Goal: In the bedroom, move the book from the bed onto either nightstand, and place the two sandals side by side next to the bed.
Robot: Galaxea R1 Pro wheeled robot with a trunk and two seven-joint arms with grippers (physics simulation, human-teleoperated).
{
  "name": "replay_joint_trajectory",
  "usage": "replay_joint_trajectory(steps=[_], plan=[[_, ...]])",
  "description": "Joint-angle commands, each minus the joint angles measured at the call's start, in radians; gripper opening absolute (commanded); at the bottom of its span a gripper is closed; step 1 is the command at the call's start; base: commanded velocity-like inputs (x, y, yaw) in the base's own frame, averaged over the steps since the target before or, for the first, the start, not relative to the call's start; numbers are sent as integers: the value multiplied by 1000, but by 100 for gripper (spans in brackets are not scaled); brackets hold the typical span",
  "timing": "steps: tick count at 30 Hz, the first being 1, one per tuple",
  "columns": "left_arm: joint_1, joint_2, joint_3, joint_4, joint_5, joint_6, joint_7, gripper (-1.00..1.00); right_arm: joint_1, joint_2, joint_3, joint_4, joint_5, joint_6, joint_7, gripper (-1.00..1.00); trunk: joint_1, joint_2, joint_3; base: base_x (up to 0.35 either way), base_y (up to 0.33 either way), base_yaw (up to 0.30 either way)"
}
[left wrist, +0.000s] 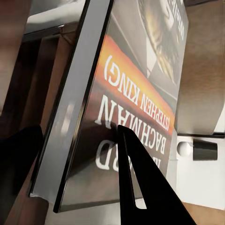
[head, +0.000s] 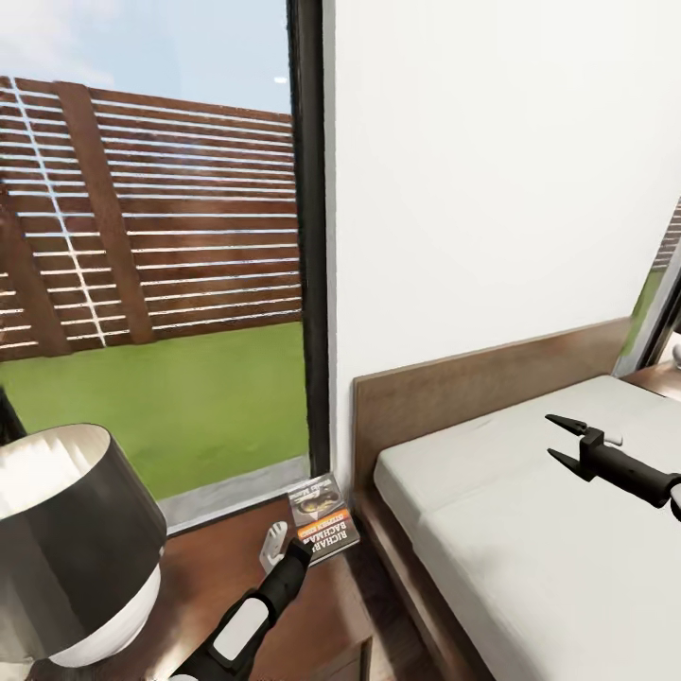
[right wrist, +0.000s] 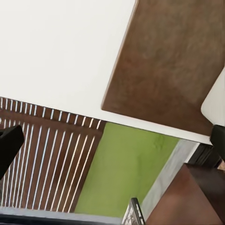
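Note:
The book (head: 322, 518), dark grey with an orange band, is tilted over the back right corner of the dark wood nightstand (head: 208, 577). My left gripper (head: 301, 551) is shut on its near edge. In the left wrist view the book (left wrist: 136, 84) sits between the two black fingers (left wrist: 145, 187). I cannot tell whether it touches the nightstand top. My right gripper (head: 550, 436) hangs open over the pale mattress of the bed (head: 530, 530), holding nothing. The right wrist view looks toward the headboard (right wrist: 173, 61) and the nightstand corner (right wrist: 187, 197). The sandals are out of view.
A lamp with a dark metallic shade (head: 66, 539) stands on the left part of the nightstand, close to my left arm. Behind it is a tall black-framed window (head: 151, 236) onto grass and a slatted fence. A white wall rises behind the brown headboard (head: 473, 378).

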Motion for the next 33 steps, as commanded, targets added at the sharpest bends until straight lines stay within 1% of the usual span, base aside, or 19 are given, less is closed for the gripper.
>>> replay_joint_trajectory(steps=[1, 18, 33], plan=[[-1, 0, -1, 0, 10, 5, -3, -100, -1, 0, -4, 0, 4, 5, 4, 100, 0, -1, -1, 0, 0, 177], [-1, 0, 0, 0, 10, 4, -2, -100, -1, -1, -1, 0, 4, 6, 9, 100, 0, -1, -1, 0, 0, 168], [-1, 0, -1, 2, 7, 3, 0, -100, -1, -1, 0, 0, 4, 8, 12, 100, 0, -1, -1, 0, 0, 140]])
